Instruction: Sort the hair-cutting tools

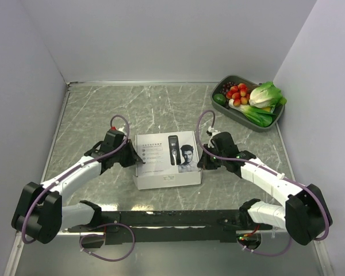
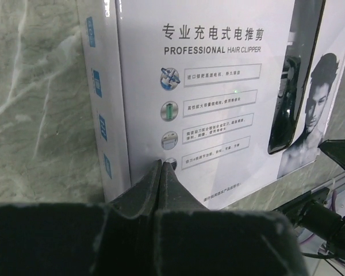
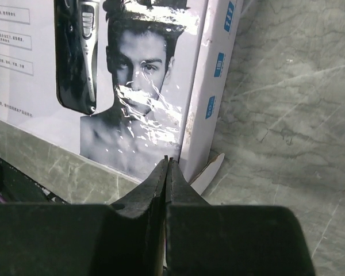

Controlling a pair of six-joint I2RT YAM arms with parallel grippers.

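From above, a white rectangular cardboard box (image 1: 167,163) printed with a clipper and a man's face lies flat on the grey marbled table (image 1: 161,109). The left gripper (image 1: 137,161) is at its left edge and the right gripper (image 1: 200,164) at its right edge. A grey tray of vegetables (image 1: 241,119) sits in the far right corner. In the left wrist view, the left gripper (image 2: 163,164) has its jaws pressed together on nothing, tips at the box's (image 2: 190,86) near corner. In the right wrist view, the right gripper (image 3: 168,160) likewise has its jaws pressed together, tips at the box's (image 3: 144,69) corner beside a small white flap (image 3: 210,170). The hair-cutting tools are not visible in any view.
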